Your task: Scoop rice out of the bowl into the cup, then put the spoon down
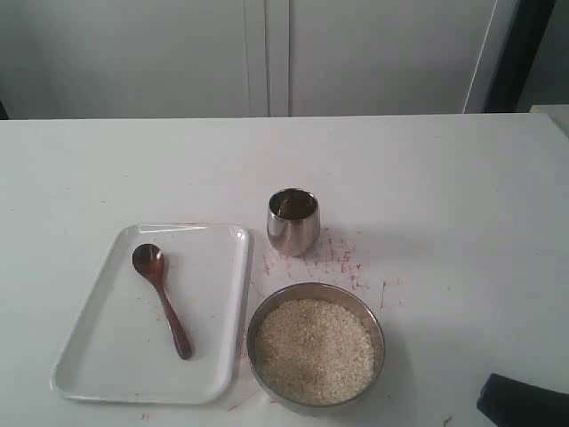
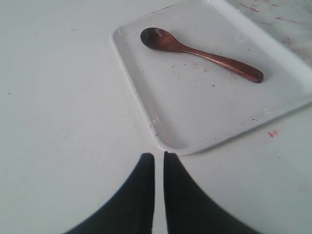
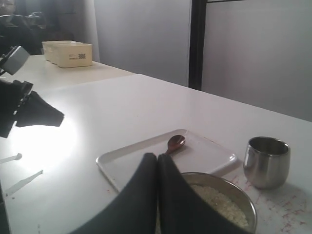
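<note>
The dark wooden spoon (image 1: 160,298) lies free on a white tray (image 1: 107,356), its oval bowl toward the far side. The wide steel bowl (image 1: 376,322) holds a heap of off-white rice (image 1: 313,350) near the table's front. Behind it the small steel cup (image 1: 292,221) stands upright. My left gripper (image 2: 158,156) is slightly open and empty, hovering just off a corner of the tray (image 2: 195,112), apart from the spoon (image 2: 200,53). My right gripper (image 3: 157,156) is shut and empty, with the bowl (image 3: 246,202), rice (image 3: 219,202), spoon (image 3: 175,143) and cup (image 3: 266,162) beyond it.
Red marks stain the white table (image 1: 356,262) between cup and bowl. A dark part of the right arm (image 1: 524,400) shows at the front right corner. The left arm (image 3: 24,107) hangs on the near side of the tray. Cream boxes (image 3: 68,52) sit on a farther table.
</note>
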`<state>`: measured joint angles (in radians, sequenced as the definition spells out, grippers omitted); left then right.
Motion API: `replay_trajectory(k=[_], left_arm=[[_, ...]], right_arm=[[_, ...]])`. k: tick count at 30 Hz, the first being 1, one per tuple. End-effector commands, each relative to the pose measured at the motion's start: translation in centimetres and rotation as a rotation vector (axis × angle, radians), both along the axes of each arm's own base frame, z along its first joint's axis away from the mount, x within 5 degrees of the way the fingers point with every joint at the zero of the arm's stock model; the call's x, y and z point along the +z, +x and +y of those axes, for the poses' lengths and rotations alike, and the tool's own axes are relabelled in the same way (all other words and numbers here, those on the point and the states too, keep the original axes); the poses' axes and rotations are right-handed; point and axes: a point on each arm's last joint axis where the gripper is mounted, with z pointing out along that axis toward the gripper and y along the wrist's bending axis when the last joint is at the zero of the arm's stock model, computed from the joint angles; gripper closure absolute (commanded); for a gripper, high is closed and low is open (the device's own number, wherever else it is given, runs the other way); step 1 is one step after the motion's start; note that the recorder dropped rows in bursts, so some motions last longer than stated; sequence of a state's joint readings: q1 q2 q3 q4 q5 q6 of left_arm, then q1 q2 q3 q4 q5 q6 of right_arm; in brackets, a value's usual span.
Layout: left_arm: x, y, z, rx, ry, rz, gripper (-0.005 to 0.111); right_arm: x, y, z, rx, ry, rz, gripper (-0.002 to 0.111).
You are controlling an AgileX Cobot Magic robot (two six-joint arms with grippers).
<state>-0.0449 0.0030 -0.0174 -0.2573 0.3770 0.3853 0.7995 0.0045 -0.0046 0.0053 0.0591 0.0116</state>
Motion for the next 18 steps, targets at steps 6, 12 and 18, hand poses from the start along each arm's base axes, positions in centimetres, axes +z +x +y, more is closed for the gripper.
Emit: replay_trajectory(k=[6,12,18], left_arm=[[-0.2,0.0,0.0,-0.001,-0.007,0.007,0.092],[-0.2,0.0,0.0,-0.001,-0.007,0.007,0.092],[-0.2,0.0,0.0,-0.001,-0.007,0.007,0.092]], right_arm=[[-0.1,0.8,-1.0,-0.218,-0.004,-0.001,0.108],[-0.1,1.4,-2.3,-0.476,-0.004,-0.001,0.108],[-0.1,1.6,-3.3,-0.662,-0.004,-0.001,0.108]])
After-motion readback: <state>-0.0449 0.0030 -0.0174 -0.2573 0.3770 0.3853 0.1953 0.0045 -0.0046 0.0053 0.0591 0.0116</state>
